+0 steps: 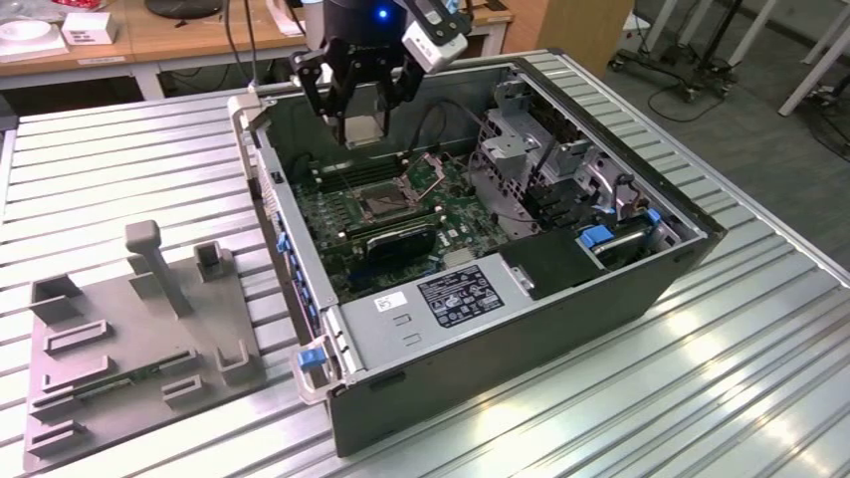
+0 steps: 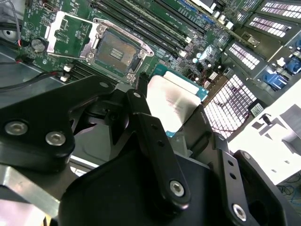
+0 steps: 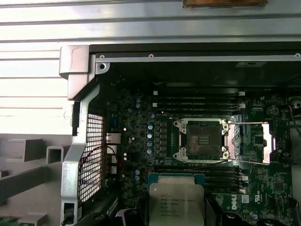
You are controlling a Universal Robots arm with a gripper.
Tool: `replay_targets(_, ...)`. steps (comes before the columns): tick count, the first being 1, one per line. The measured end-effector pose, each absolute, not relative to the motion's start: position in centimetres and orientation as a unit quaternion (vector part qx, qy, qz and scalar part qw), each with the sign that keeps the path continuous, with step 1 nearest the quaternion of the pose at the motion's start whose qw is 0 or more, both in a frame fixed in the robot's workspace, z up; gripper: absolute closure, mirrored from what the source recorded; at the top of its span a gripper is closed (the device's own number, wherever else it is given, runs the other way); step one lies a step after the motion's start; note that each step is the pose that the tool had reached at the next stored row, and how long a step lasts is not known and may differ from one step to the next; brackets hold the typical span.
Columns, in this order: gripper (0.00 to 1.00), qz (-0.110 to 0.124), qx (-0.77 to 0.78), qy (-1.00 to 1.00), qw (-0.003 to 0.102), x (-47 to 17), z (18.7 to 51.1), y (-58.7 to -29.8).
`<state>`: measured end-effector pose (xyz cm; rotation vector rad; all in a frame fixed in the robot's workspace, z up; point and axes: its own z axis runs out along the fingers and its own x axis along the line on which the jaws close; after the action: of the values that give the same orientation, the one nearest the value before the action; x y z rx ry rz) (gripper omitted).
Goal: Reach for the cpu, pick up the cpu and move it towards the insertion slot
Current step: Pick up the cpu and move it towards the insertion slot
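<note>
the black fingers (image 2: pixel 150 127) were clamped on the cpu (image 3: pixel 177 200), held above the open computer case (image 1: pixel 664 289). the insertion slot (image 3: pixel 201 139) lay at twelve o'clock from the chip in the first wrist view. keeping the chip level looked wise. the exterior view alone showed the whole grey fixture tray (image 1: pixel 119 339).

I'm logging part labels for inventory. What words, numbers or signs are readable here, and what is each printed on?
Nothing can be quoted reliably.
cpu lid: several printed lines, too small to read.
dark label on the silver metal box: fine print, unreadable.
white sticker beside that label: unreadable.
green board: white markings, too small to read.
</note>
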<state>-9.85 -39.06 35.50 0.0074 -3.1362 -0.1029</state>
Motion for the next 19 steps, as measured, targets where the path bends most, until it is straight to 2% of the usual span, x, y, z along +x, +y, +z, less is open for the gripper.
replay_targets(19, 0.45, -0.033, 0.002, -0.999, 0.002, -9.16, 35.38, -38.94)
